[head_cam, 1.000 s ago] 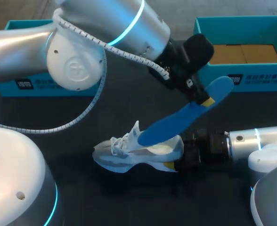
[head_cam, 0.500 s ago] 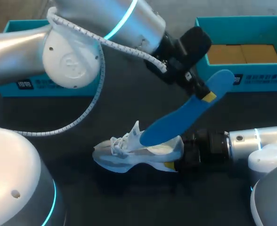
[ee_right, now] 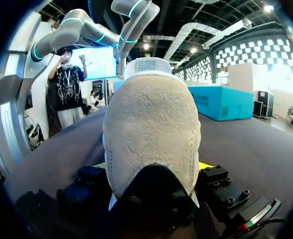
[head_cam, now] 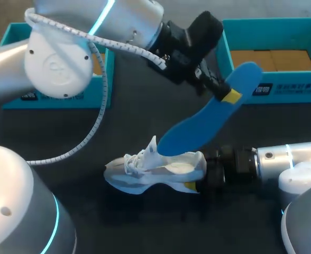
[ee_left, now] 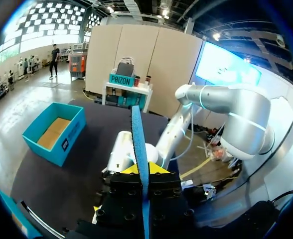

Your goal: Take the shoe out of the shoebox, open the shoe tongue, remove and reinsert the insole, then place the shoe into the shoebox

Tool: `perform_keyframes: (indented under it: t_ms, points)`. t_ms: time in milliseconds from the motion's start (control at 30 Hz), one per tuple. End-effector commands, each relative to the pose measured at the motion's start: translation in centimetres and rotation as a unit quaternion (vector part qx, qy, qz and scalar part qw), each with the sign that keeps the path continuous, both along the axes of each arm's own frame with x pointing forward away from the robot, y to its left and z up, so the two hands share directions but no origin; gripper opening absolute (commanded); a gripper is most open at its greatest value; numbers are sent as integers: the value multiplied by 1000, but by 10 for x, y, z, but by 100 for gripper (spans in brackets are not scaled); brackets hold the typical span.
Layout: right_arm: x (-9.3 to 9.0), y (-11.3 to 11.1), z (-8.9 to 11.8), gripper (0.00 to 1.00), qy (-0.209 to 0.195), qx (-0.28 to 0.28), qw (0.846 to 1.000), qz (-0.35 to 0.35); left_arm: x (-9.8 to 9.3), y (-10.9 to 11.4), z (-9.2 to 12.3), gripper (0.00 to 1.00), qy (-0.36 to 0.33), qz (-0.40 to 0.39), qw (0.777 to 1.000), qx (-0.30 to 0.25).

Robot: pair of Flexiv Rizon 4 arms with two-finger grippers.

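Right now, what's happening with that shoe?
The left gripper holds a blue insole slanted above the shoe, its low end in the air well above the shoe's opening. The right gripper grips the shoe's heel, steadying it on the table. An open shoebox sits behind.

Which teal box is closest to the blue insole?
The right-hand teal box, just behind the insole's raised end; the other box sits far left.

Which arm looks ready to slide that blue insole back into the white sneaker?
Left: the left gripper pinches the blue foam insole over the white sneaker, while the right gripper clamps the sneaker's heel.
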State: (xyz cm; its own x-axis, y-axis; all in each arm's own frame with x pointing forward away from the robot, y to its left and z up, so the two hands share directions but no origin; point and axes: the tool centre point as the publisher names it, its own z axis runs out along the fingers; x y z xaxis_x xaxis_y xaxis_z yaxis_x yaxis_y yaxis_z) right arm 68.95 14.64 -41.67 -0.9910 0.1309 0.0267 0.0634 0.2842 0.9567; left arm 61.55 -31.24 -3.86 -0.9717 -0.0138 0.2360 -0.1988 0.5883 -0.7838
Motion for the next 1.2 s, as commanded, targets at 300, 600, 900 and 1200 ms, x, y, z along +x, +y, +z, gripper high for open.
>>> perform_keyframes:
  t_ms: [300, 600, 900, 1200]
  points:
    - [-2, 0, 0, 0, 1, -2, 1000, -1, -4, 15, 28, 0, -17, 2, 999, -27]
    - [-2, 0, 0, 0, 1, -2, 1000, -1, -7, 27, 49, 0, -27, 0, 998, -62]
    - [-2, 0, 0, 0, 1, -2, 1000, -1, -14, 41, 73, 0, -14, -10, 991, -134]
    - [-2, 0, 0, 0, 1, -2, 1000, -1, -24, 52, 98, 0, 7, -21, 983, -182]
